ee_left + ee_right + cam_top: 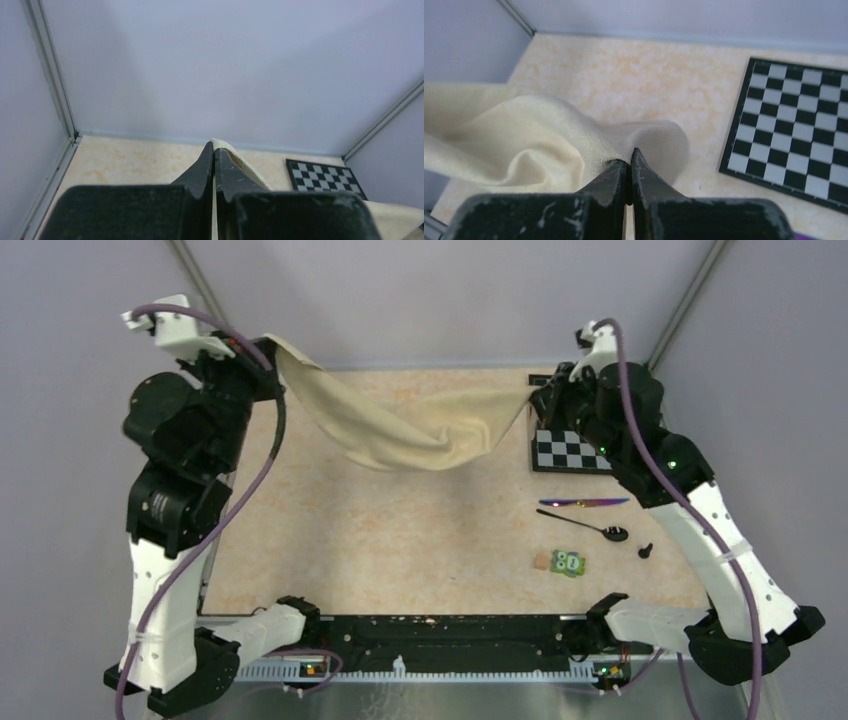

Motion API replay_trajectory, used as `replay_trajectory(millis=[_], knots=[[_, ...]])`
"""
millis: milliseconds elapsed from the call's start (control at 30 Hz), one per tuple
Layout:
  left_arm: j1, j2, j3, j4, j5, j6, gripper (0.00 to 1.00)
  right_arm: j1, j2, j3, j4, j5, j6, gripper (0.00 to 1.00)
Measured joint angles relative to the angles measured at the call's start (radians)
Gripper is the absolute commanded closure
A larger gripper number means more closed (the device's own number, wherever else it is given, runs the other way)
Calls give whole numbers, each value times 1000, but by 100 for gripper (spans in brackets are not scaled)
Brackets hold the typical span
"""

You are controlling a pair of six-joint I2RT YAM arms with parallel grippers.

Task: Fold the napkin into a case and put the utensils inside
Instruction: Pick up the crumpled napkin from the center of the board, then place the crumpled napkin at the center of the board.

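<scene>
Napkin (400,435): soft cream woven cloth, sagging in wrinkled swag above far edge of speckled table (400,540). Left gripper (214,152), right gripper (629,159): each pinched tight on opposite cloth end.

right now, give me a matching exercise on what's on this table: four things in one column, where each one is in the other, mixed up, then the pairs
Things
1. beige-cream cloth napkin
2. black-and-white chessboard
3. small green block with white dots
4. thin purple-blue utensil

Places
A. flat on the speckled tan table, between the chessboard and the dark spoon
B. pinched by the left gripper and the right gripper, sagging in the middle
C. flat at the table's far right corner
D. nearest the arm bases of the four

Pairs: 1-B, 2-C, 3-D, 4-A
</scene>
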Motion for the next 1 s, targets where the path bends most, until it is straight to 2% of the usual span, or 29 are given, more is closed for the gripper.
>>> replay_trajectory(millis=[100, 167, 367, 433, 567, 733, 767, 800, 833, 867, 900, 1000], knots=[[1, -32, 63, 0, -33, 2, 100, 0, -20, 101, -3, 15, -31, 100], [1, -60, 68, -6, -69, 0, 100, 0, -74, 93, 0, -2, -54, 100], [1, -175, 6, -9, -194, -6, 100, 0, -411, -208, 161, -93, -72, 100], [1, -176, 0, -5, -230, -11, 100, 0, -452, -258, 211, -97, -63, 100], [12, -58, 3, -21, -290, -14, 100, 0, -304, -238, 248, -95, -50, 100], [170, 367, 153, -120, -155, -38, 98, -11, 38, -134, 192, -35, -49, 100], [200, 465, 173, -136, -129, -38, 93, -25, 114, -111, 161, -28, -47, 100], [223, 562, 187, -162, -109, -38, 83, -39, 167, -98, 138, -32, -42, 100], [238, 643, 195, -192, -101, -38, 61, -63, 228, -81, 105, -45, -33, 99], [250, 713, 196, -224, -95, -36, 35, -90, 282, -69, 75, -64, -26, 95], [259, 774, 196, -260, -93, -33, 19, -115, 324, -68, 52, -79, -20, 90], [277, 869, 133, -345, -76, -53, 7, -155, 382, -108, 7, -110, -9, 77]])
